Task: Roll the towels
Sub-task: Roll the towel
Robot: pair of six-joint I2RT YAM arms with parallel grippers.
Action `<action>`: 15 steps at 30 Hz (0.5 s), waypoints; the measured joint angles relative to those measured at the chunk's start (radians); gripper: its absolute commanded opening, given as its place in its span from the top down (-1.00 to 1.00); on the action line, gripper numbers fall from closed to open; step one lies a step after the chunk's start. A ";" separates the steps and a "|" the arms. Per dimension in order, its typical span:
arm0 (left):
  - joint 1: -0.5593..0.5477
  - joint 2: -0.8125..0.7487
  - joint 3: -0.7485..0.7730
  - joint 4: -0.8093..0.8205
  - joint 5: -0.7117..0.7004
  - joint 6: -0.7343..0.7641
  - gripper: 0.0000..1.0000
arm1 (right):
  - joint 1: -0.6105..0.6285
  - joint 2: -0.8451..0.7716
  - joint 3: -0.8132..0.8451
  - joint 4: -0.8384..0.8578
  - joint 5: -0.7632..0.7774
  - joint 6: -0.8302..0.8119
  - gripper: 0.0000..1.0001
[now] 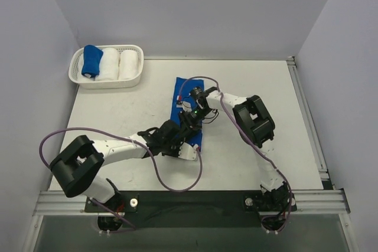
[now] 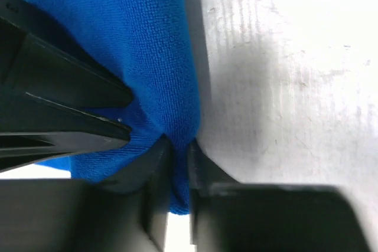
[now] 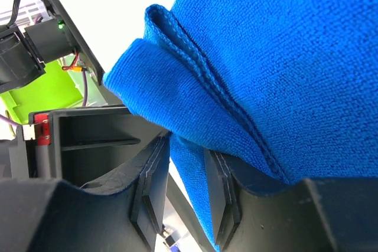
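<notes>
A royal-blue towel (image 1: 180, 90) lies as a long strip in the middle of the table, its near end lifted between both grippers. My left gripper (image 1: 184, 141) is shut on a pinch of that near end; in the left wrist view its gripper (image 2: 179, 166) squeezes the blue cloth (image 2: 136, 45). My right gripper (image 1: 190, 117) is just beyond it, shut on a fold of the same towel; in the right wrist view the gripper (image 3: 188, 175) has cloth (image 3: 283, 57) between its pads. A second blue towel (image 1: 91, 61) lies rolled in the basket.
A white basket (image 1: 80, 81) stands at the back left, with two white towel rolls (image 1: 118, 64) beside the blue bundle. White walls close in the table on the left, back and right. The left arm's wrist (image 3: 56, 42) shows close by in the right wrist view.
</notes>
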 measured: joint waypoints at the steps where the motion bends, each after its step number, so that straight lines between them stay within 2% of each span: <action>1: 0.005 0.007 0.015 -0.025 0.022 -0.001 0.73 | -0.003 -0.001 -0.002 0.000 -0.002 0.000 0.38; 2: 0.010 0.010 0.032 -0.053 0.042 -0.005 0.88 | -0.010 -0.003 -0.006 0.000 -0.003 -0.001 0.38; 5: 0.032 0.029 0.099 -0.158 0.138 -0.022 0.99 | -0.028 -0.033 -0.036 -0.015 0.001 -0.013 0.36; 9: 0.089 0.100 0.189 -0.323 0.299 -0.046 1.00 | -0.146 -0.142 -0.087 -0.037 0.031 -0.048 0.26; 15: 0.228 0.328 0.414 -0.570 0.546 -0.076 1.00 | -0.416 -0.430 -0.145 -0.064 0.054 -0.147 0.03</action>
